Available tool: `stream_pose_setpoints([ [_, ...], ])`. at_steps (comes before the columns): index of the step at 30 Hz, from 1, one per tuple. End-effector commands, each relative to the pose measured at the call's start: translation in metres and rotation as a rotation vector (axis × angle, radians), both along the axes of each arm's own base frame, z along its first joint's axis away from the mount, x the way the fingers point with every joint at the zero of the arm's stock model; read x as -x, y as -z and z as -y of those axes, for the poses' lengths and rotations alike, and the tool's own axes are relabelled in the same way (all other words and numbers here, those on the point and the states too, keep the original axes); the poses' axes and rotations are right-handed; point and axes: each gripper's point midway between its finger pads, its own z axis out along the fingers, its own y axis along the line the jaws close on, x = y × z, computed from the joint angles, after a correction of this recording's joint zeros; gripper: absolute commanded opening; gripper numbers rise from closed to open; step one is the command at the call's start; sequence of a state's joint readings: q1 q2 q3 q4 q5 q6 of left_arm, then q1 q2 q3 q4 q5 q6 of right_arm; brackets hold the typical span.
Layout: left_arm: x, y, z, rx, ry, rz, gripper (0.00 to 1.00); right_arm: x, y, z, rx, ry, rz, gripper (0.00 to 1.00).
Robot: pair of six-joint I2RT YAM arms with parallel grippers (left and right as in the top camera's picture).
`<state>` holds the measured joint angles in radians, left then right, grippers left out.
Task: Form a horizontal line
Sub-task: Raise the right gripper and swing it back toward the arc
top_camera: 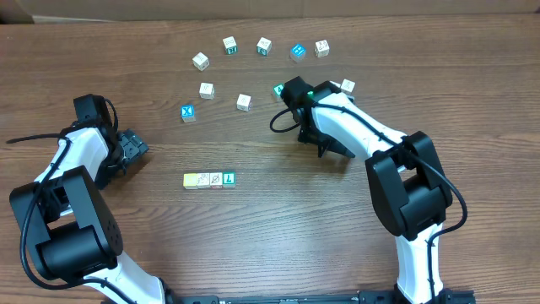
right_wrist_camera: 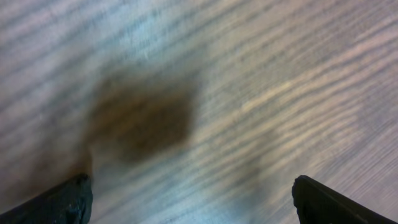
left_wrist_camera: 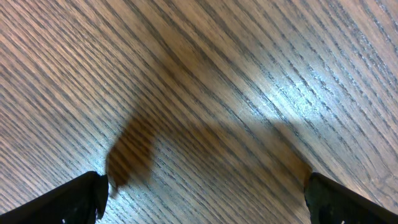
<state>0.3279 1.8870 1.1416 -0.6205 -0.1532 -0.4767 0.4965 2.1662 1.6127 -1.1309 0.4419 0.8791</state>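
Observation:
A short row of four letter cubes (top_camera: 209,180) lies on the wooden table, its right end cube teal. Several loose cubes lie scattered farther back, among them a blue one (top_camera: 187,112), white ones (top_camera: 244,102) (top_camera: 207,89) and a bright blue one (top_camera: 297,52). My right gripper (top_camera: 331,148) is open and empty, right of the row; its wrist view (right_wrist_camera: 193,199) shows only blurred wood between wide-apart fingers. My left gripper (top_camera: 135,148) is open and empty at the left; its wrist view (left_wrist_camera: 205,193) shows only bare wood.
A teal cube (top_camera: 278,89) is partly hidden behind the right arm. A white cube (top_camera: 347,86) lies right of that arm. The table's back edge runs along the top of the overhead view.

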Motion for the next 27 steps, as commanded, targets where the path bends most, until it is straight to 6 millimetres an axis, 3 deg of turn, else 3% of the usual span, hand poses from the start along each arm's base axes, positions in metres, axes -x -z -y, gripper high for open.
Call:
stream_pose_setpoints([
  [1,0.005,0.008,0.003,0.004,0.004,-0.03,0.99,-0.009,-0.01,0.0,-0.012,0.007,0.058,1.0],
  [15,0.005,0.008,0.003,0.004,0.004,-0.03,1.0,-0.059,-0.017,-0.027,-0.132,0.01,0.28,1.0],
  [27,0.005,0.008,0.003,0.004,0.004,-0.03,0.99,-0.061,-0.017,-0.028,-0.137,0.01,0.29,1.0],
])
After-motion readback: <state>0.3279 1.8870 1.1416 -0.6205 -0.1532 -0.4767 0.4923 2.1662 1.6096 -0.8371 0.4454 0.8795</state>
